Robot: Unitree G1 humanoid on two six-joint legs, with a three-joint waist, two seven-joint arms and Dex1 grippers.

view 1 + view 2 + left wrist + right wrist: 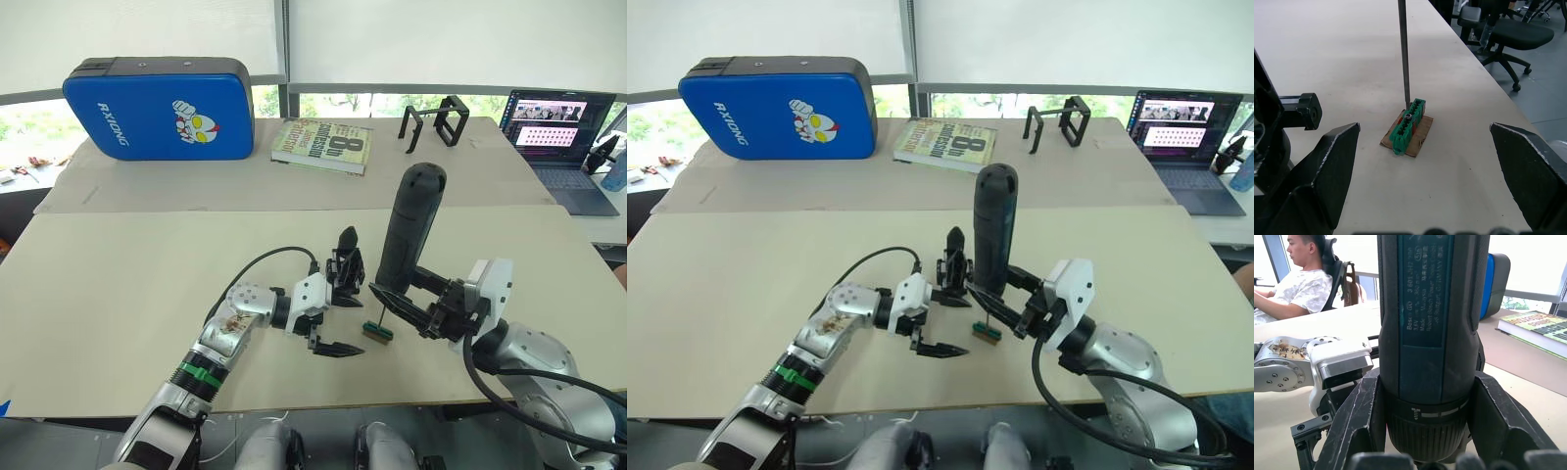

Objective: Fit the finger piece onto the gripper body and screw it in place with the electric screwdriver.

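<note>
**Screwdriver bit set on the green block, left pincer spread wide**

The right pincer [416,304] is clamped around the lower barrel of the electric screwdriver [409,230], which stands nearly upright over the middle of the table [118,284]. In the right wrist view its two fingers [1359,421] press against either side of the tool's collar. The thin metal bit [1403,54] comes down to a small green block [1407,126], its tip at a screw on the block's top; the block sits on a scrap of brown card.

The left pincer [338,313] is spread wide, both fingers low over the table just left of the green block, one farther back than the other. Against the farther finger stands the gripper body [345,274], just left of the screwdriver, with the finger piece [348,240] pointing up from its top; whether the two are joined cannot be told.

On the far table lie a blue case [162,108] at left, a book [323,145] in the middle, open black frames [436,122] and a laptop [558,127] at right. A person [1298,284] sits in a chair in the right wrist view.
</note>
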